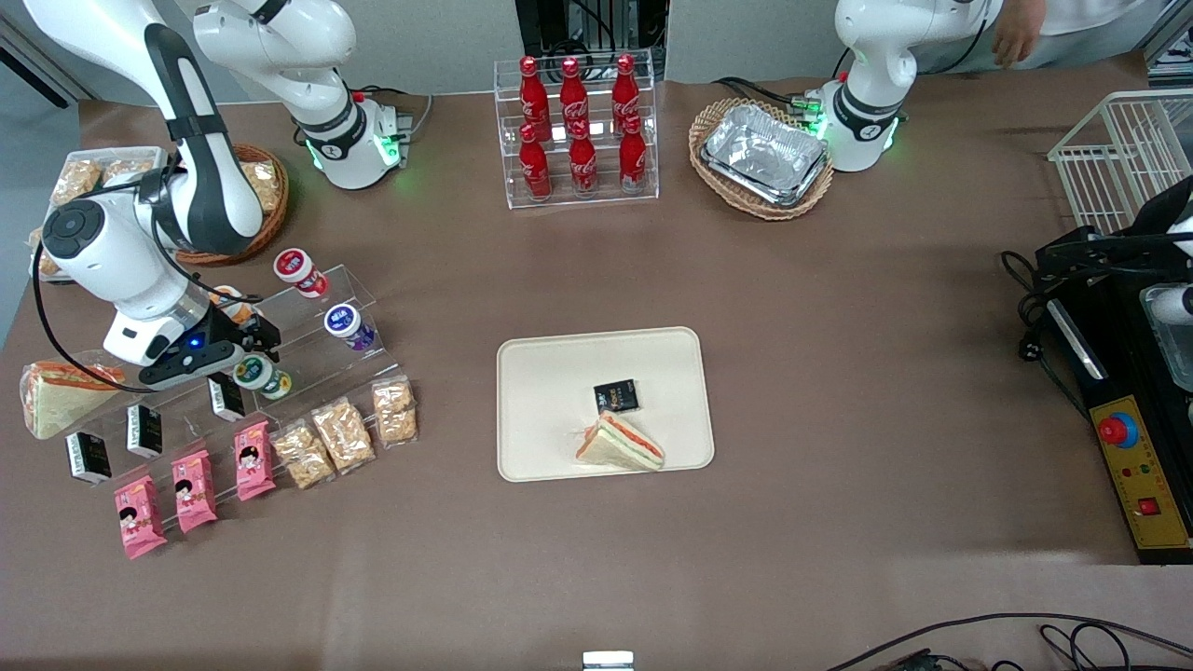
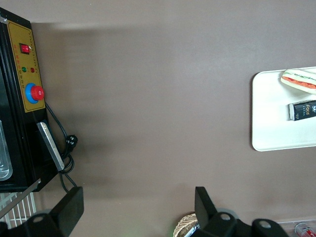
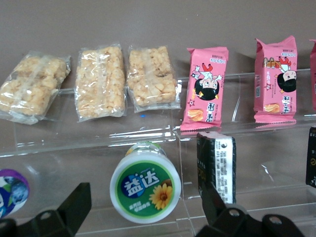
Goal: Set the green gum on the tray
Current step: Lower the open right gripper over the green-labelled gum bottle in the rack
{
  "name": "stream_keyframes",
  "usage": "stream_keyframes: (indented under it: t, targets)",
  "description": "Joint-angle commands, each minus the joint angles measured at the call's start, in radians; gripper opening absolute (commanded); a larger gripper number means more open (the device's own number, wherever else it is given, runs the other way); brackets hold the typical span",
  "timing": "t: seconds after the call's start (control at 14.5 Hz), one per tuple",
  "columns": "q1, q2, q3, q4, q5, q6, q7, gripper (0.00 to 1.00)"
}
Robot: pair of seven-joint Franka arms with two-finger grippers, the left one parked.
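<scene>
The green gum (image 1: 262, 376) is a small jar with a white-rimmed green lid. It lies on a step of a clear acrylic stand (image 1: 322, 359) at the working arm's end of the table. In the right wrist view the green gum (image 3: 144, 189) sits between my two black fingers (image 3: 74, 207), which stand apart and do not touch it. My right gripper (image 1: 248, 357) is open, right at the jar. The cream-white tray (image 1: 550, 373) lies at the table's middle, well away from the stand, holding a small black box (image 1: 616, 395) and a sandwich (image 1: 620, 444). The tray also shows in the left wrist view (image 2: 271, 113).
The stand also holds a purple jar (image 1: 349, 323), a red jar (image 1: 300, 270), black boxes (image 3: 216, 163), pink snack packs (image 3: 207, 89) and rice crackers (image 3: 101, 81). A wrapped sandwich (image 1: 61, 391) lies beside the stand. A cola rack (image 1: 578, 130) and a basket of foil trays (image 1: 762, 157) stand farther back.
</scene>
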Motion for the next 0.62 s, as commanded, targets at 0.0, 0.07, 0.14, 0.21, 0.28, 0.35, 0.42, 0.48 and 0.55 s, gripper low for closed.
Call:
stream_keyframes:
  t: [0.0,0.07,0.14,0.21,0.28,0.35,0.42,0.48,0.55]
  targets:
    - [0.003,-0.016,-0.001,-0.068,0.002,0.101,-0.012,1.0]
    - [0.003,-0.007,-0.001,-0.068,0.004,0.111,-0.012,1.0]
    - [0.003,-0.001,-0.001,-0.068,0.004,0.112,-0.009,1.0]
    - [0.004,0.002,-0.001,-0.068,0.004,0.121,-0.004,1.0]
    - [0.004,0.011,-0.001,-0.068,0.004,0.126,-0.004,1.0]
    - [0.004,0.022,0.001,-0.065,0.005,0.134,-0.002,0.98]
    - [0.004,0.031,0.001,-0.062,0.007,0.143,-0.001,0.98]
    - [0.01,0.038,0.002,-0.056,0.01,0.143,0.01,0.97]
    - [0.025,0.038,0.001,-0.053,0.01,0.143,0.036,0.97]
